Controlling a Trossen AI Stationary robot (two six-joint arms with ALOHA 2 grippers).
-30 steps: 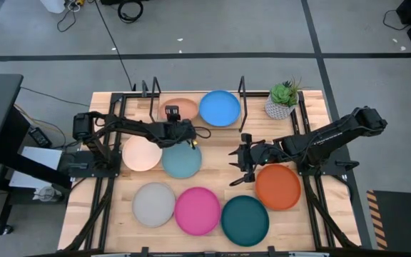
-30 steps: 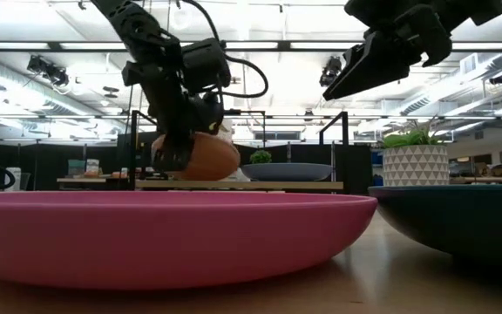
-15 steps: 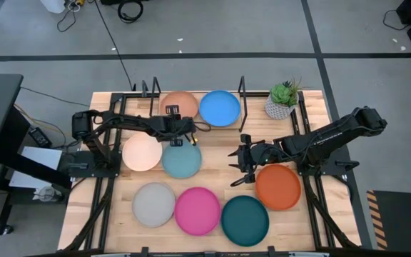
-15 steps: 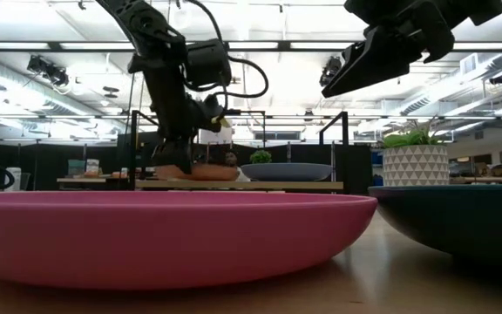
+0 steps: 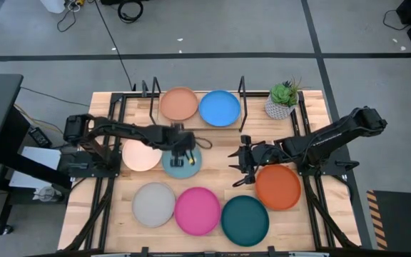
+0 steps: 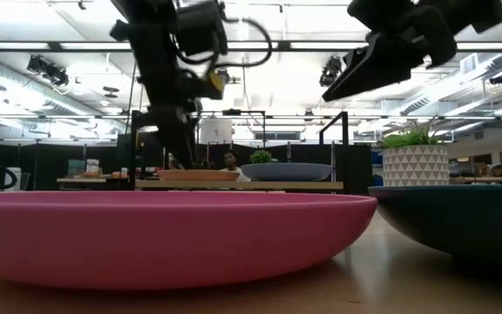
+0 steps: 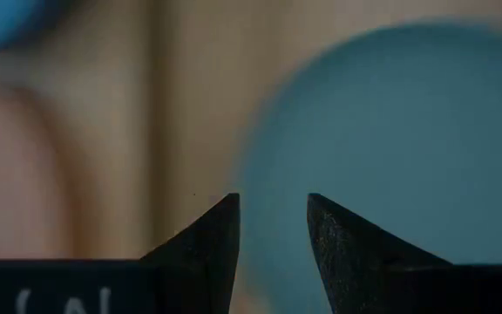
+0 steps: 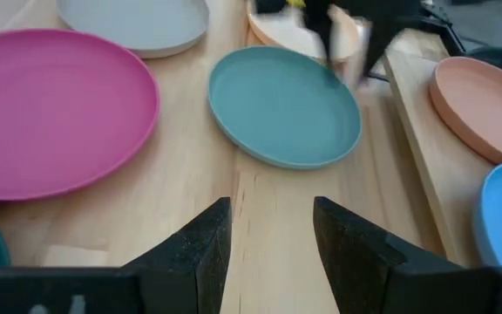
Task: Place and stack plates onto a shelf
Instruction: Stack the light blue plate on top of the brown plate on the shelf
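Wooden tabletop (image 5: 312,221) | shelf (image 5: 195,123) at far edge holds two plates | left end effector (image 5: 180,152) open, empty, over light blue plate (image 5: 182,163), likely next pick | right end effector (image 5: 239,170) open, waiting mid-tabletop

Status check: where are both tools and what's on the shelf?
Left tool open, empty, over light blue plate. Right tool open, hovering beside orange plate. Tan plate and blue plate flat on shelf, side by side. Nothing blocking.
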